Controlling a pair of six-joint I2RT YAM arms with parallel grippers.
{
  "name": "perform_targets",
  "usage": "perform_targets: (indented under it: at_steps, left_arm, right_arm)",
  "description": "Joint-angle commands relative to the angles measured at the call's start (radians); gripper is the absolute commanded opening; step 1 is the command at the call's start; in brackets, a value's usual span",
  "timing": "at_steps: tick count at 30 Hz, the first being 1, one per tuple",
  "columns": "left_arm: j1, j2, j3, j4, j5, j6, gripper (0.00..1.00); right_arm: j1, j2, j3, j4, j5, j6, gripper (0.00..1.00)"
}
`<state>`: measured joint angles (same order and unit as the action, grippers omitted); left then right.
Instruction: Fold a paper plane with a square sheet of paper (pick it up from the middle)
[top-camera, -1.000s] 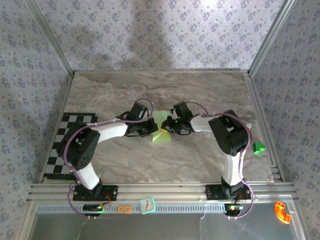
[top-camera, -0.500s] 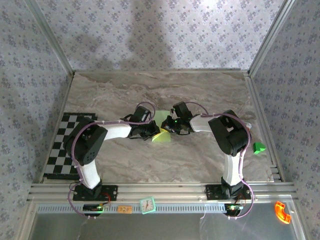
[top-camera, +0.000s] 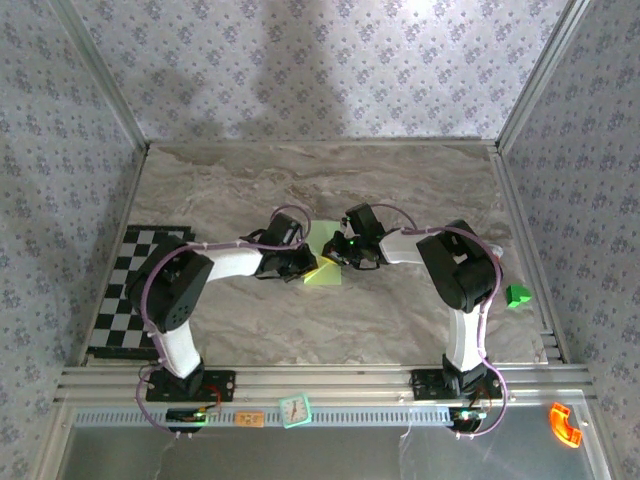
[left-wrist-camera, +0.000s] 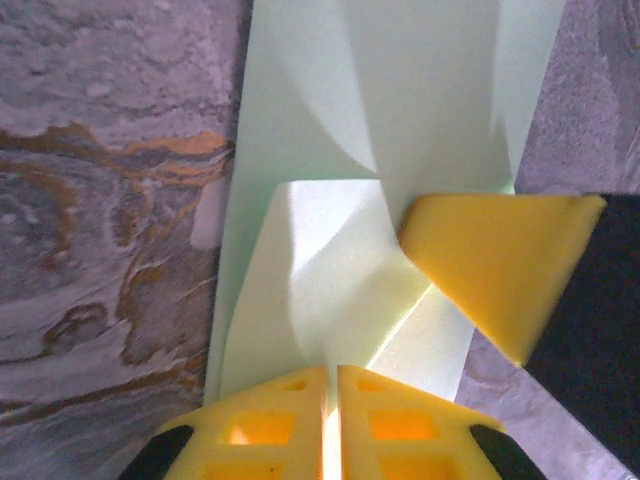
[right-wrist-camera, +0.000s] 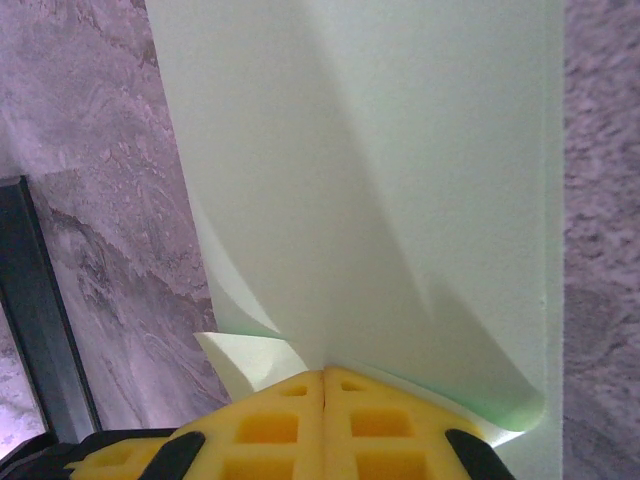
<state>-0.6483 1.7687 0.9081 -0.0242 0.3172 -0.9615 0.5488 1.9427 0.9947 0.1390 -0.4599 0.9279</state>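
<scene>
From above, both arms reach inward and meet near the middle of the marbled surface (top-camera: 400, 310). The pale green sheet of paper (top-camera: 324, 274) lies between them, creased, with a folded flap raised off the flat part. The left fingers (top-camera: 307, 266) come at it from the left and the right fingers (top-camera: 337, 258) from the right, their tips close to each other over the paper. A small bright green block (top-camera: 517, 296) sits well apart at the right edge of the surface, and a black-and-white checkered mat (top-camera: 125, 290) lies at the left edge. On the near rail are a small mint clock (top-camera: 295, 409) and an orange curved piece (top-camera: 565, 424).

The left wrist view shows the left fingers (left-wrist-camera: 327, 376), yellow, slightly apart with a narrow gap between them, over the near edge of a raised fold of the sheet of paper (left-wrist-camera: 400, 110). The rest of the sheet lies flat on the surface beyond. A yellow fingertip (left-wrist-camera: 500, 260) of the other arm touches the fold from the right.

The right wrist view shows the right fingers (right-wrist-camera: 322, 378) drawn tight together, clamping the near edge of the sheet of paper (right-wrist-camera: 400, 180), which rises away in a smooth curved flap with one corner curling beside the fingers.
</scene>
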Motion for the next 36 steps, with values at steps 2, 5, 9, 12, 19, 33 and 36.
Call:
perform_targets:
  at_steps: [2,5,9,12,19,33,36]
  left_arm:
    - [-0.007,-0.097,0.017,-0.139,-0.087,0.113,0.17]
    - [-0.010,-0.110,0.011,-0.195,-0.114,0.163,0.22]
    - [-0.026,-0.100,0.017,-0.238,-0.117,0.215,0.32]
    - [-0.041,-0.075,0.041,-0.266,-0.115,0.249,0.38]
    - [-0.048,-0.022,0.083,-0.297,-0.133,0.275,0.41]
    - [-0.036,-0.006,0.096,-0.265,-0.121,0.240,0.40]
    - [-0.029,-0.016,0.106,-0.264,-0.126,0.238,0.40]
  right_arm:
    - [-0.003,0.076,-0.046,-0.174,0.153,-0.001,0.04]
    - [-0.004,0.076,-0.045,-0.172,0.151,-0.002,0.04]
    - [-0.004,0.076,-0.045,-0.171,0.151,-0.003,0.04]
    - [-0.003,0.078,-0.043,-0.174,0.150,-0.005,0.04]
    - [0.000,0.076,-0.040,-0.177,0.150,-0.007,0.04]
    - [0.001,0.078,-0.030,-0.183,0.142,-0.018,0.04]
    - [0.002,0.081,-0.027,-0.183,0.140,-0.018,0.04]
